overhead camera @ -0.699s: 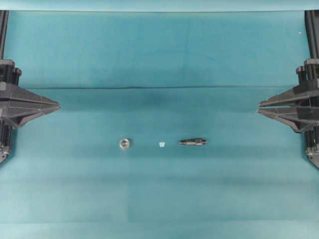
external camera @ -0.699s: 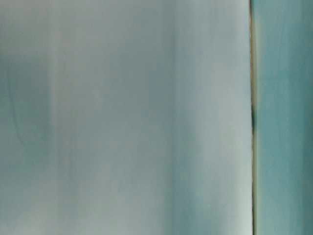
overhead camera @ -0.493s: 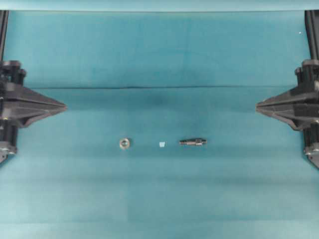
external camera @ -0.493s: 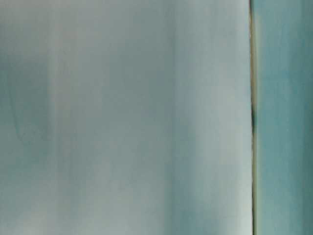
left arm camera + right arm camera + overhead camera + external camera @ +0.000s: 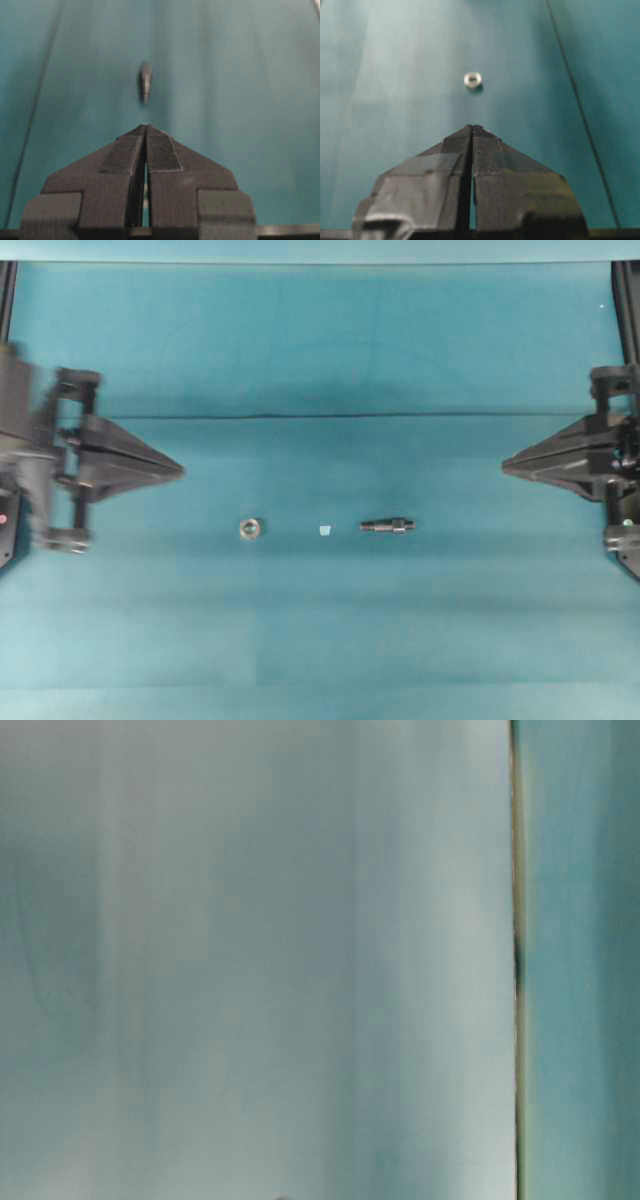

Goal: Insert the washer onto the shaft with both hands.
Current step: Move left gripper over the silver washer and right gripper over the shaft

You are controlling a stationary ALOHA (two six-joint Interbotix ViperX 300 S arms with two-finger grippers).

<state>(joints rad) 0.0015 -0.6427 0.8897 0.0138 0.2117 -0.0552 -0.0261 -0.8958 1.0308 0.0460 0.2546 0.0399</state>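
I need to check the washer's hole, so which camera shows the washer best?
Right wrist view: the washer looks largest, hole visible. Overhead shows it smaller, lying flat. Table-level is only blur; left wrist shows no ring.

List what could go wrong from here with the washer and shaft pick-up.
1. The washer is tiny and lies flat on the cloth; the left tool, shut now, may slip off it or push it away.
2. The shaft is round and lies on its side, so the right tool could roll it.
3. A pale scrap lies between the two parts and could get nudged or grabbed by mistake.
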